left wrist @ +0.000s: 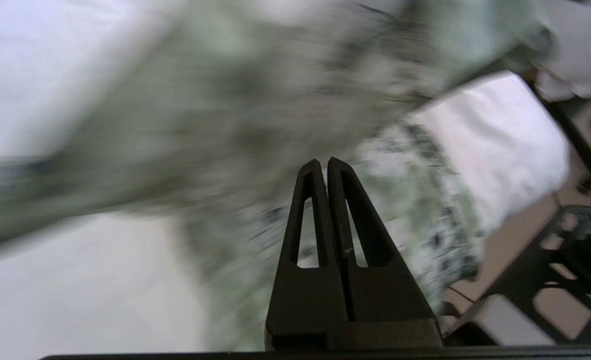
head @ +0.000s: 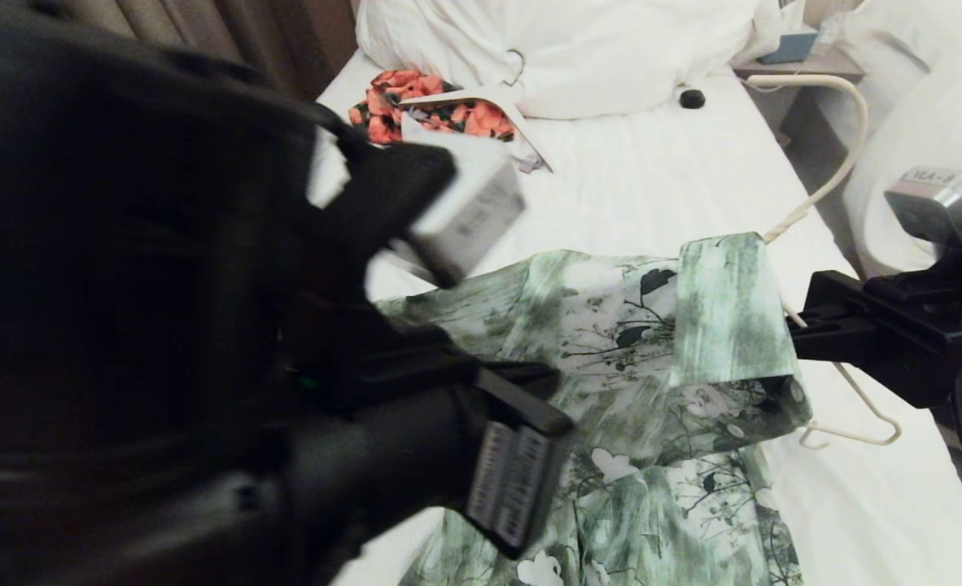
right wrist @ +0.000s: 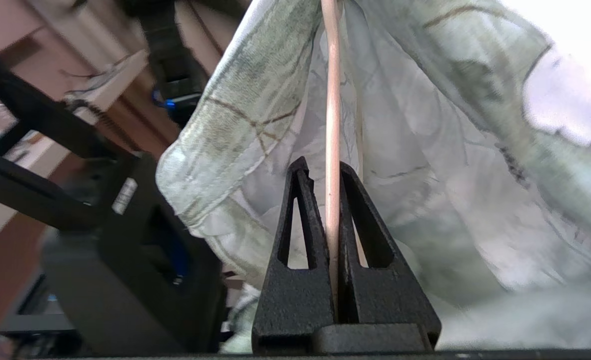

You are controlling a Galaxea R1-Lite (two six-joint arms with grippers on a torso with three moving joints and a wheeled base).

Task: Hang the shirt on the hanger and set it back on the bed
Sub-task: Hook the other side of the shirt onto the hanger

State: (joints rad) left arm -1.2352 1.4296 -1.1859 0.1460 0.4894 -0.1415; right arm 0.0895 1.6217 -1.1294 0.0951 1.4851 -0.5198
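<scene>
Blurry black left arm hogging the near left of the head view, blocking a good chunk of the bed (head: 652, 187). Left pincer (left wrist: 323, 162) pressed fully together with nothing visibly caught between the tips, hovering over the green and white shirt (head: 652, 391). Can't tell from that smeared wrist view if it's touching the fabric.

Shirt spread across the near middle of the white sheet, 1 sleeve lifted up on the right. Right pincer (head: 798, 334) coming in from the right edge, clamped on the thin cream hanger (head: 851, 427). Hanger wire running straight up between the 2 fingers (right wrist: 303, 220) and on into the sleeve opening, with its slim hook curving away to the far right, past the bed edge.

Orange floral garment (head: 432, 106) lying far back near the pillows (head: 562, 49), small black round thing (head: 692, 98) on the sheet right of it.
</scene>
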